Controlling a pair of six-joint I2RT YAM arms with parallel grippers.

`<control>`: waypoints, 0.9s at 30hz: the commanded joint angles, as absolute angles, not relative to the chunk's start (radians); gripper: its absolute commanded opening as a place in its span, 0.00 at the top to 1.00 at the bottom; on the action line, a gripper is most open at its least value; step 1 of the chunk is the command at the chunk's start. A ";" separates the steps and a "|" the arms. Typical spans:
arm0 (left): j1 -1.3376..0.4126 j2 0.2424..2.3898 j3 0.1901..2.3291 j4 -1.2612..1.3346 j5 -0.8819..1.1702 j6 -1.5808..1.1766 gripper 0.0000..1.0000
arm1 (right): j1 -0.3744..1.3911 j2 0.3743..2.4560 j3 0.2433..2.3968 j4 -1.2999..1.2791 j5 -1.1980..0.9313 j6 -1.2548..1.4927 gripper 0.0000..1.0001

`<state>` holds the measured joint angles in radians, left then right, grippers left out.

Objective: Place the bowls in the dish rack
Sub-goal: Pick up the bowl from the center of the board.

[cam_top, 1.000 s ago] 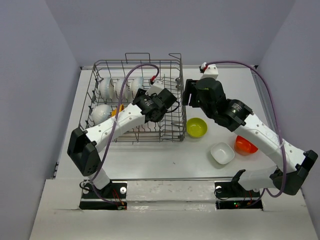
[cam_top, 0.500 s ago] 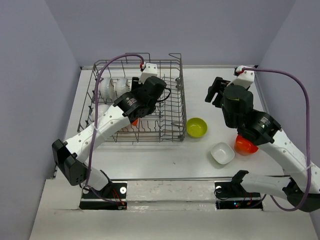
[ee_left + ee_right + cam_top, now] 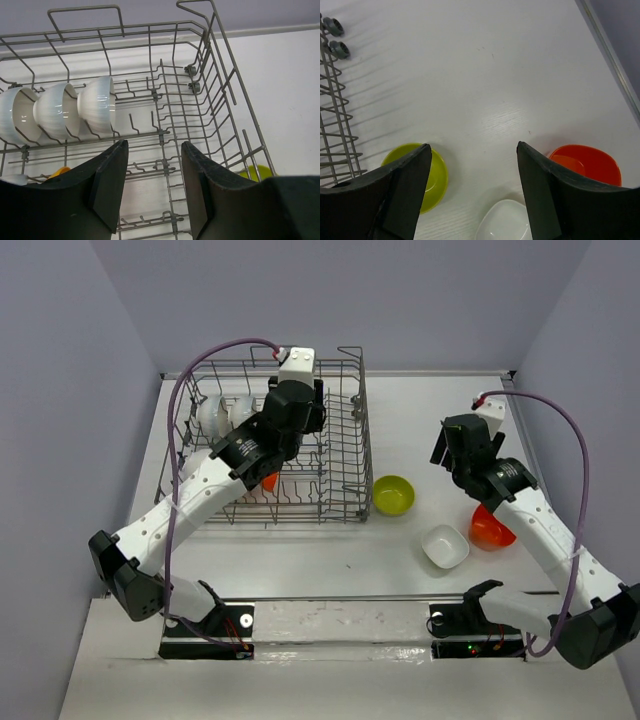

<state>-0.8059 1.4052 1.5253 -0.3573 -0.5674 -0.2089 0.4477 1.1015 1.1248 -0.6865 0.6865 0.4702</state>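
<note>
The grey wire dish rack (image 3: 352,370) stands at the back left. Three white bowls (image 3: 97,104) stand on edge in its far row. A red-orange bowl (image 3: 268,481) shows under my left arm, and an orange-yellow bowl's edge (image 3: 59,171) shows low in the rack. My left gripper (image 3: 153,150) is open and empty above the rack's tines. On the table lie a lime green bowl (image 3: 393,495), a squarish white bowl (image 3: 444,546) and a second red-orange bowl (image 3: 492,530). My right gripper (image 3: 473,147) is open and empty, high above the table behind these three.
The rack's tall right side (image 3: 335,125) stands just left of the lime green bowl (image 3: 432,177). The table's right edge rail (image 3: 612,55) runs close to the red-orange bowl (image 3: 590,160). Grey walls close in the table at the back and sides.
My left gripper has moved toward the rack's far end. My right gripper has swung away from the rack's right side to over the table's right half. Both stay open.
</note>
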 commanded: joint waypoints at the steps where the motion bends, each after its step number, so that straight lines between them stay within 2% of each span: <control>1: -0.758 1.332 1.473 -0.239 -0.459 -0.187 0.43 | 0.376 1.098 1.085 -0.658 0.563 0.497 0.25; 6: -0.739 1.299 1.440 -0.218 -0.430 -0.192 0.42 | 0.347 1.112 1.046 -0.621 0.448 0.517 0.26; 27: -0.736 1.269 1.384 -0.207 -0.422 -0.202 0.42 | 0.267 1.127 0.884 -0.503 0.220 0.540 0.27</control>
<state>-0.7380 1.3041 1.3949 -0.2535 -0.4236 -0.1997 0.2855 1.1343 0.8940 -0.5694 0.2798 0.5304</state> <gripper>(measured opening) 0.576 0.732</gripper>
